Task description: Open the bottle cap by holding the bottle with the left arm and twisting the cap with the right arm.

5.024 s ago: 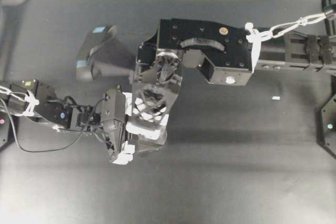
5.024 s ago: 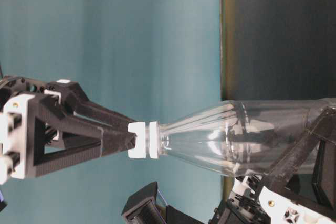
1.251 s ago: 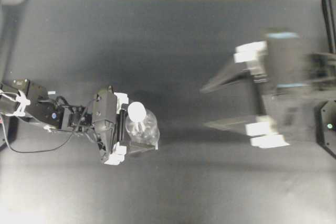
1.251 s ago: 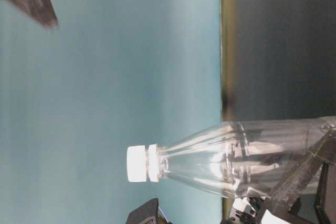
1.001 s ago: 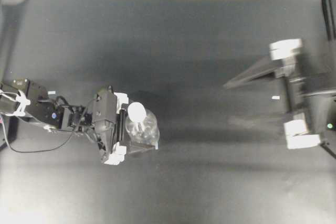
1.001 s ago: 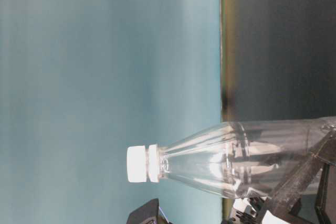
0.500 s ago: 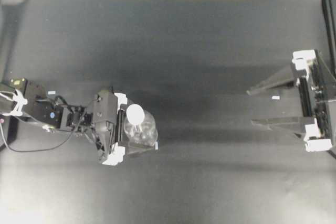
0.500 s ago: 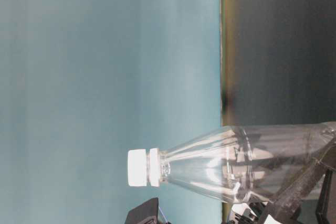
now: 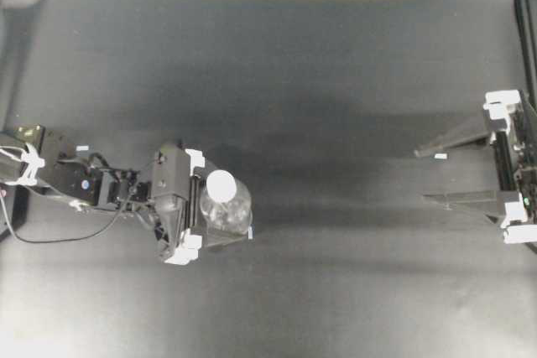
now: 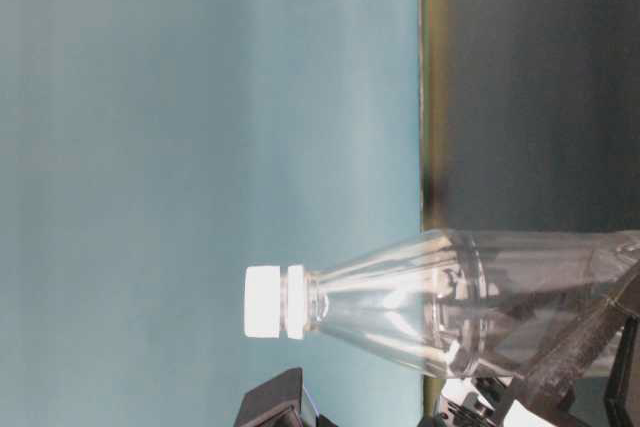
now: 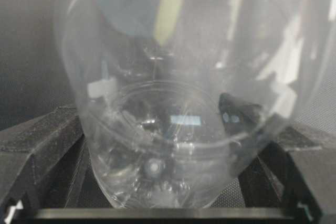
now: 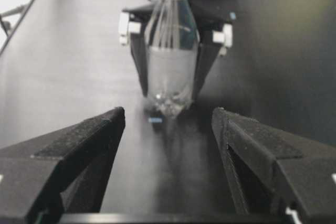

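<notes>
Left end effector [image 9: 220, 214] around bottle [image 9: 226, 207]

Lighting is dim and even — soft shadows pool on the matte black tabletop [image 9: 336, 81]. Glare streaks the clear plastic bottle [image 11: 178, 103]; close-range wrist views blur.

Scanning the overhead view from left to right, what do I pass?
Left arm → left gripper holding the bottle with its bottle cap → bare table → small white scrap → right gripper, open.
</notes>
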You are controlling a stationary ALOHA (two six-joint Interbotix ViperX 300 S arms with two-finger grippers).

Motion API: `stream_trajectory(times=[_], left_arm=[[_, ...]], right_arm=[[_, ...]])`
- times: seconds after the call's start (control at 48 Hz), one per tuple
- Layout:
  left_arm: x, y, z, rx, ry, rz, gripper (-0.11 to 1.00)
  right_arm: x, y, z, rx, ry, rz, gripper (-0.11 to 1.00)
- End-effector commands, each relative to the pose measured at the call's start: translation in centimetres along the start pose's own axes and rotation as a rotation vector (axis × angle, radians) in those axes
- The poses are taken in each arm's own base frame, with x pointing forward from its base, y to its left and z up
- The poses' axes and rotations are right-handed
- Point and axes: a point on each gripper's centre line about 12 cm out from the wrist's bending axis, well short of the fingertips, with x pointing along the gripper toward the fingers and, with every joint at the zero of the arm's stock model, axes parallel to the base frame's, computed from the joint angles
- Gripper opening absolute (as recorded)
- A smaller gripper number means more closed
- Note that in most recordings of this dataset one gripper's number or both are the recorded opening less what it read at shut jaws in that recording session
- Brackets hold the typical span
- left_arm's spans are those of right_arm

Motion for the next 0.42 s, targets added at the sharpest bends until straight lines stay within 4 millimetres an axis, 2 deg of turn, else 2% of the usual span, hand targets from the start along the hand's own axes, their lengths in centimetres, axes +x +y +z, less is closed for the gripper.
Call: stream_trajectory(times=[0.0, 0.396], left_arm=[[0.22, 0.11, -0.93, -0.004, 0.047, 0.008, 0.9], [0.34, -0.71, -0.83, 0.002, 0.047, -0.011, 0.9]], right_arm=[[0.0, 0.29, 0.45, -0.001, -0.027, 0.013, 0.66], [-0.49, 0.29, -0.03, 0.011, -0.021, 0.015, 0.66]])
